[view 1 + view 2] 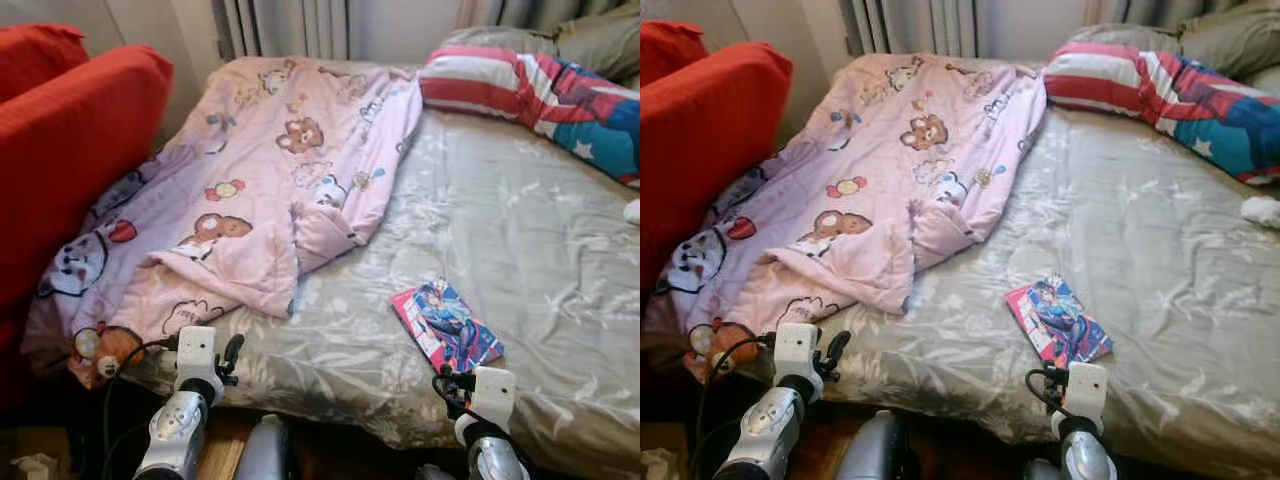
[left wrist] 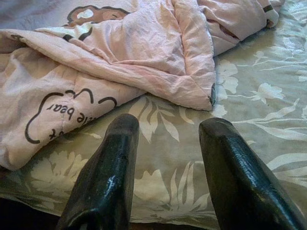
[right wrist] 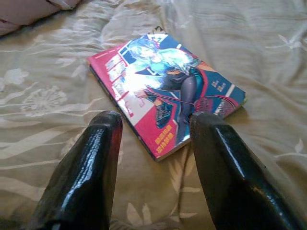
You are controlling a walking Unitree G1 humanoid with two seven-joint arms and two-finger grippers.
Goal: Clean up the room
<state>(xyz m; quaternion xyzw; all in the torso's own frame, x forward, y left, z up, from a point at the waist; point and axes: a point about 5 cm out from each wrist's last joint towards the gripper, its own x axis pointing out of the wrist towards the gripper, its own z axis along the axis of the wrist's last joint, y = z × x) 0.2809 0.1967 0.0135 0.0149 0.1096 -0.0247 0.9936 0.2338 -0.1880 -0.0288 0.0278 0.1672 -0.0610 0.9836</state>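
Book point(image 1: 447, 326) with a bright comic-style cover lies flat on the bed point(image 1: 520, 230), on the grey sheet printed with pale leaves, near the edge closest to the robot and toward its right side. It rests at a slant, its red spine edge turned toward the pink blanket point(image 1: 250, 190), and nothing touches it.

The right gripper point(image 3: 153, 129) hovers just short of the book, low over the sheet. Its two black fingers point(image 3: 91, 163) stand wide apart with nothing between them, and the near corner of the book shows in the gap beyond their tips.

The left gripper point(image 2: 168, 129) hangs over the near edge of the bed on the robot's left, just in front of a folded-over corner of the pink blanket. Its fingers are also spread wide and hold nothing; the sheet lies bare between them.

The blanket, printed with cartoon bears, covers the left part of the bed in a rumpled heap and droops over the near corner. A red armchair point(image 1: 70, 150) stands close against that side. At the far right of the bed lies a pillow point(image 1: 530, 95) striped in red and white, with blue and stars.
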